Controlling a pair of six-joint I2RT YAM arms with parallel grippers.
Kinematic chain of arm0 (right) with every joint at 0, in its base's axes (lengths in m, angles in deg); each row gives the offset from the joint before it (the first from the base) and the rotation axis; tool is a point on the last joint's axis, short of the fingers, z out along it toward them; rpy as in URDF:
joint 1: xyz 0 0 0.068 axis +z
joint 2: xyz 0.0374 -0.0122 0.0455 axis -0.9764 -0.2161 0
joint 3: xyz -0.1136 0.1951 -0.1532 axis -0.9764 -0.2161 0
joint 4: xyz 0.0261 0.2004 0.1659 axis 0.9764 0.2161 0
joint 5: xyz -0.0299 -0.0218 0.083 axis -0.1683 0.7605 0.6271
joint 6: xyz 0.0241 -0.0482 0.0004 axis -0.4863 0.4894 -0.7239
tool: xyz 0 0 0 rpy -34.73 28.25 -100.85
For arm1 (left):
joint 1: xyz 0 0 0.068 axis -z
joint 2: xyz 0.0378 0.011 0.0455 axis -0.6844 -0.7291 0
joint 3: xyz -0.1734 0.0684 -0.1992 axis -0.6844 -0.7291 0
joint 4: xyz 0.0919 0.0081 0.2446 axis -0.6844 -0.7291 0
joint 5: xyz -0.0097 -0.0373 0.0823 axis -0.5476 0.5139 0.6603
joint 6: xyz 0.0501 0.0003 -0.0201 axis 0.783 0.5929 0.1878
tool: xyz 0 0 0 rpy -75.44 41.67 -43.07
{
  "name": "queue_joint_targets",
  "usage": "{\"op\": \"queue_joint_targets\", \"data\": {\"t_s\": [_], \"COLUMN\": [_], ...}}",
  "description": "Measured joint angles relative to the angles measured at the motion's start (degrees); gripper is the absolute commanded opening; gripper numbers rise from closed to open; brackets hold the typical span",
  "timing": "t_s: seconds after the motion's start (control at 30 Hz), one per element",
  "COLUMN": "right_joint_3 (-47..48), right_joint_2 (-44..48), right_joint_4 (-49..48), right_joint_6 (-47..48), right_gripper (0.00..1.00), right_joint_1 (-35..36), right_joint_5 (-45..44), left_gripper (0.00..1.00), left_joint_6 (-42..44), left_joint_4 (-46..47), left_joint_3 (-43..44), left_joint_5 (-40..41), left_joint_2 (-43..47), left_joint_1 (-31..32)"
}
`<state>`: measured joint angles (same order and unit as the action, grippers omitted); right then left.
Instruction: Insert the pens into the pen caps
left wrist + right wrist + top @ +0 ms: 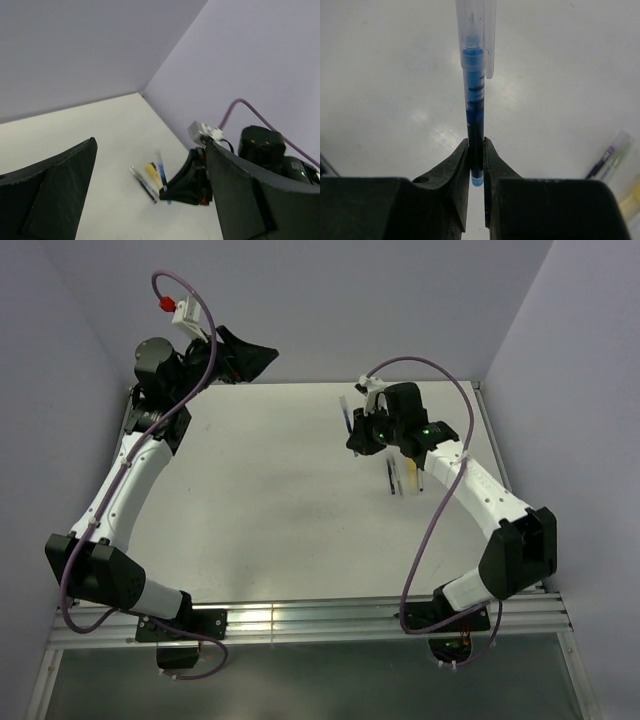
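Worktop [280, 500], seen from above, carries other pens and a yellow piece [406, 478]. They lie side by side, just on the near side of the right pincer [362, 435]. The left pincer [250, 355] is raised by the far left corner, well apart from all of it.

From the left wrist, its fingers [50, 195] stand wide apart with nothing between them, so that pincer is released. Beyond them the right pincer holds its pen close beside the things lying on the worktop.

From the right wrist, the right pincer is clenched on the tail end of the blue pen [474, 115]. The pen's tip sits inside the clear cap [477, 30]. Whether the cap is pushed fully home cannot be told, nor whether the yellow piece is a pen or a cap.

The grip is far back on a long barrel, so any sideways touch could swing the pen in the jaws. A loosely seated cap could drop off. Lowering the pen so near its neighbours could knock them away.

Dark bands show on the blue barrel, but no writing or brand can be read.
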<state>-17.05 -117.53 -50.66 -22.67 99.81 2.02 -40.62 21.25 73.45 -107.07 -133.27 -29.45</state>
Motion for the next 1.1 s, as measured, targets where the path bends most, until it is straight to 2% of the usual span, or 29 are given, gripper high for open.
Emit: {"op": "queue_joint_targets", "data": {"t_s": [0.1, 0.37, 0.8, 1.1], "right_joint_3": [0.13, -0.07, 3.69, 5.29], "right_joint_2": [-4.55, -18.93, -29.97, -30.99], "right_joint_4": [2.05, 8.61, 12.15, 13.90], "right_joint_6": [-0.72, -2.64, -5.27, -7.34], "right_gripper": [0.00, 0.00, 0.00, 0.09], "right_joint_1": [-0.85, -5.01, -7.61, -8.87], "right_joint_5": [-6.03, -13.73, -18.64, -21.05], "left_gripper": [1.00, 1.00, 1.00, 0.99], "left_joint_6": [4.48, 10.08, 10.91, 11.10], "left_joint_4": [-3.37, -7.65, -10.75, -12.02], "left_joint_3": [-2.03, -6.97, -7.69, -7.80], "left_joint_5": [1.09, 2.99, 3.34, 3.37], "left_joint_2": [2.19, 5.20, 5.29, 5.29], "left_joint_1": [0.11, 0.11, 0.11, 0.11]}}
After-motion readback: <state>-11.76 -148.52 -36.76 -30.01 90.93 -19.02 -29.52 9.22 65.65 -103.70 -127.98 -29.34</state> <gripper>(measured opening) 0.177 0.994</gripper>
